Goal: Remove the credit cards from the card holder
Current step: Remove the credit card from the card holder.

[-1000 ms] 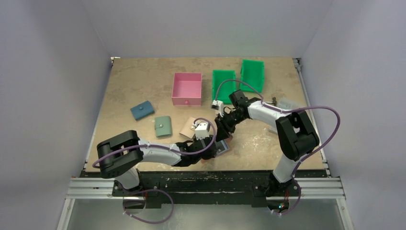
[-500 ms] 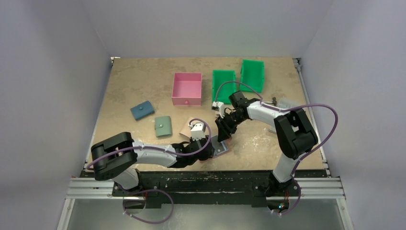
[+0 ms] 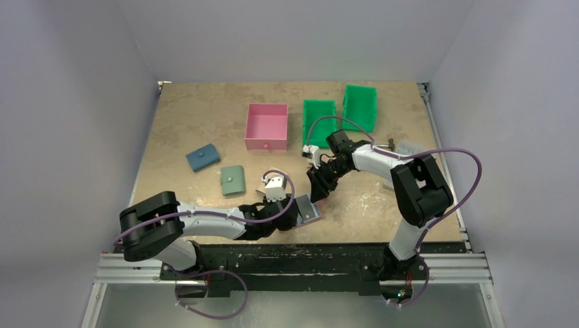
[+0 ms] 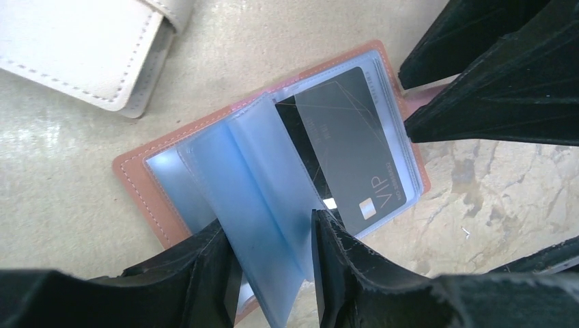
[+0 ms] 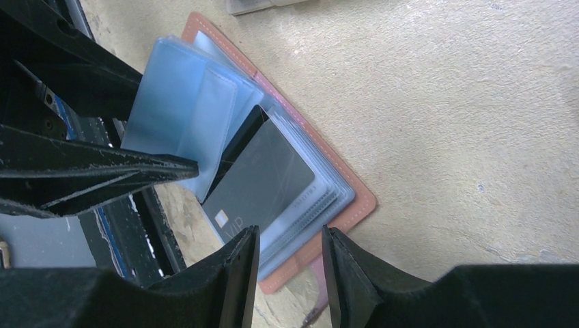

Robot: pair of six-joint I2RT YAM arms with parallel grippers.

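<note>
Terracotta leather card holder point(image 4: 136, 179) lies open and flat close to the near edge of the counter, about midway along it. Black credit card point(image 4: 348, 147) marked VIP sits in one of its clear blue pockets. Left gripper point(image 4: 270, 253) has its fingers apart around a raised sleeve leaf point(image 4: 256, 184). Right gripper point(image 5: 290, 256) hovers over the holder's edge, fingers slightly spread, holding nothing. Beige wallet point(image 4: 82, 48) lies just beyond the holder. Farther off are a sage green wallet point(image 3: 233, 180) and a blue wallet point(image 3: 203, 158), then a pink bin point(image 3: 266, 144) and two green bins point(image 3: 307, 123) toward the far edge.
</note>
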